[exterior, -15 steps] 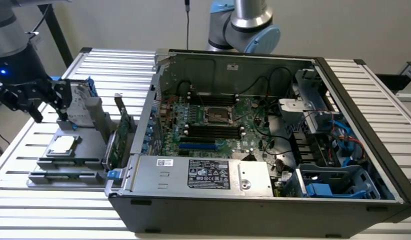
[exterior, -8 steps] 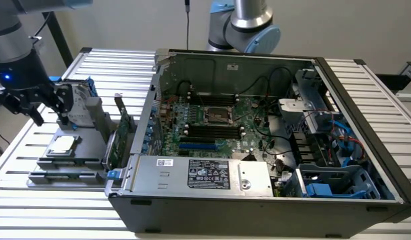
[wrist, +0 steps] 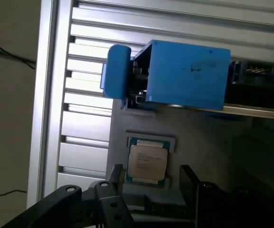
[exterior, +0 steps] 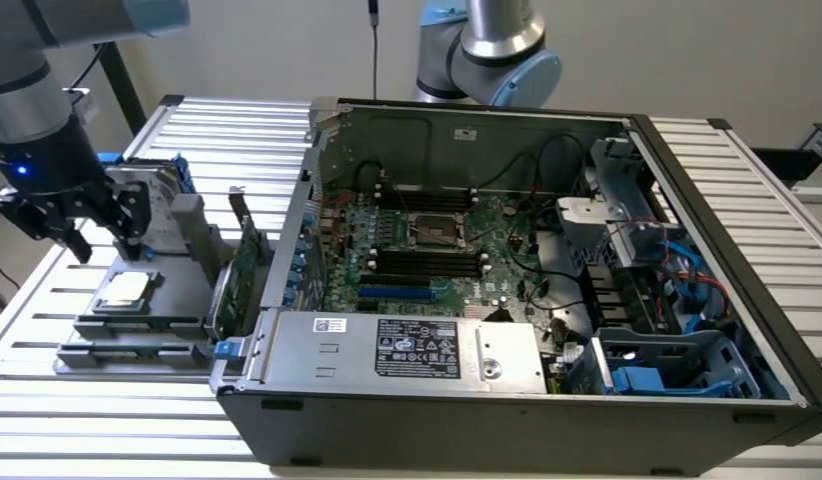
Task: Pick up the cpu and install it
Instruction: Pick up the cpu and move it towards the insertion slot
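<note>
The cpu (exterior: 123, 290) (wrist: 147, 160) is a small square chip with a silver top and green rim, lying flat on the grey holder (exterior: 171, 300) at the exterior view's left. My gripper (exterior: 102, 247) (wrist: 151, 178) hangs just above it, open, its two black fingers (wrist: 188, 176) spread above the chip with nothing between them. The open computer case (exterior: 518, 290) stands in the middle, its motherboard showing an empty cpu socket (exterior: 435, 231).
A silver hard drive with blue brackets (exterior: 151, 190) (wrist: 184, 76) stands upright behind the cpu. A green circuit card (exterior: 238, 270) stands on edge between the holder and the case. A second arm (exterior: 478, 50) rises behind the case. Slatted aluminium table (exterior: 64, 400) all around.
</note>
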Controlling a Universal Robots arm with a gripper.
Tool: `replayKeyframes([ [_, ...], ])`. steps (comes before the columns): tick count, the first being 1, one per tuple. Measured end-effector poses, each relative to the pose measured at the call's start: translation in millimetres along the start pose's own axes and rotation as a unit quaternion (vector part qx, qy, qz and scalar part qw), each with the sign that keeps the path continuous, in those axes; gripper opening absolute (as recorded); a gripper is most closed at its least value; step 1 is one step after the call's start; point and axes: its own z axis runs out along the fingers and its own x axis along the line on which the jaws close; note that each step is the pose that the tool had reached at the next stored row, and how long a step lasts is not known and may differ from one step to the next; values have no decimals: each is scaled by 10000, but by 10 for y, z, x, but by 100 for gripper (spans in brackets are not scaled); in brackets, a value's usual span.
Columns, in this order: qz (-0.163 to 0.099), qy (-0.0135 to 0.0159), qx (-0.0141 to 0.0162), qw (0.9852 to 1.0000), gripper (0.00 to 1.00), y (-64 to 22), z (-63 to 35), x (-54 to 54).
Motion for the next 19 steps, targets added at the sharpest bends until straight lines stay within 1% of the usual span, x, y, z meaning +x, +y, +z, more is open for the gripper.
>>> replayKeyframes([
  [5, 118, 0, -1, 9999, 60, -21, 90, 1],
  [10, 270, -6, -2, 9996, 60, -45, 182, 4],
  [12, 311, -7, -2, 9995, 61, -57, 220, 4],
  [13, 325, -7, -3, 9995, 67, -62, 238, 5],
  [19, 367, -6, -4, 9993, 67, -120, 348, 7],
])
